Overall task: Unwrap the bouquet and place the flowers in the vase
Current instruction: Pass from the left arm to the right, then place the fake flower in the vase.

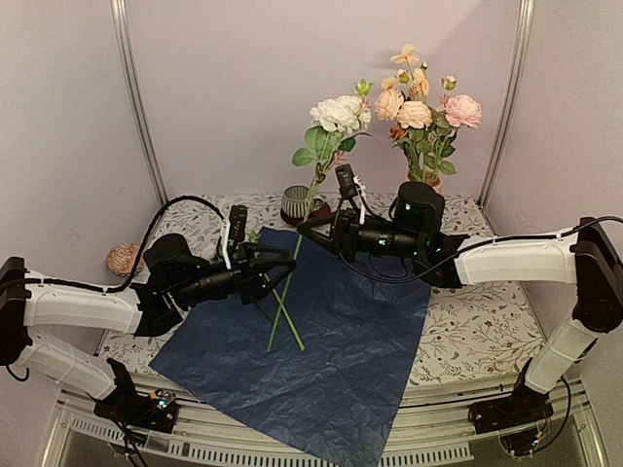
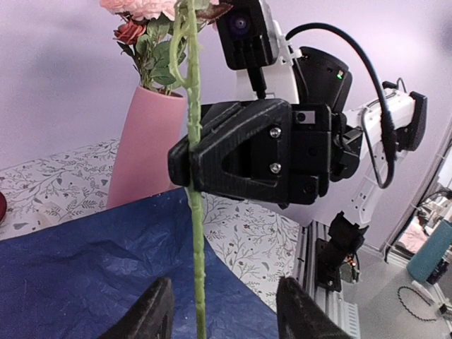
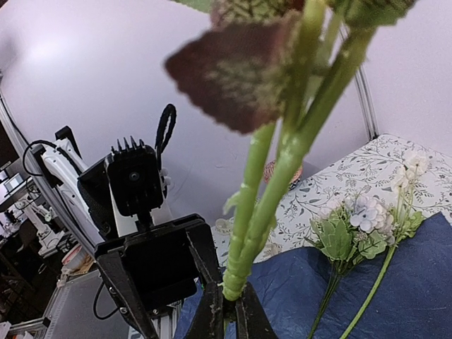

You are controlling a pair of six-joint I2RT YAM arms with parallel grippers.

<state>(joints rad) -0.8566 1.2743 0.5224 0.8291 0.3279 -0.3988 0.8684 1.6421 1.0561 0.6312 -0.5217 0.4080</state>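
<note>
Since the blue paper point(image 1: 341, 370) lies flat and open on the table point(image 1: 477, 331), the unwrapping part looks done. Some flowers point(image 1: 417, 115) stand in the pink vase point(image 2: 145, 148) at the back. The right claw point(image 3: 226, 311) is pinched tight on the stalk of a white flower point(image 1: 341, 115). It holds the flower up tall, near the striped cup point(image 1: 295, 202) and not in the vase yet. The left claw point(image 2: 222, 311) is open, with one finger on each side of that same stalk, not touching it. Two more stems point(image 1: 282, 313) lie side by side on the paper (they have small pale blooms, seen from the right wrist). So I think three flowers are left to go in. The table has a cloth with little leaf prints. Plain pale walls stand all round, with a metal pole point(image 1: 138, 97) in each back corner.
</note>
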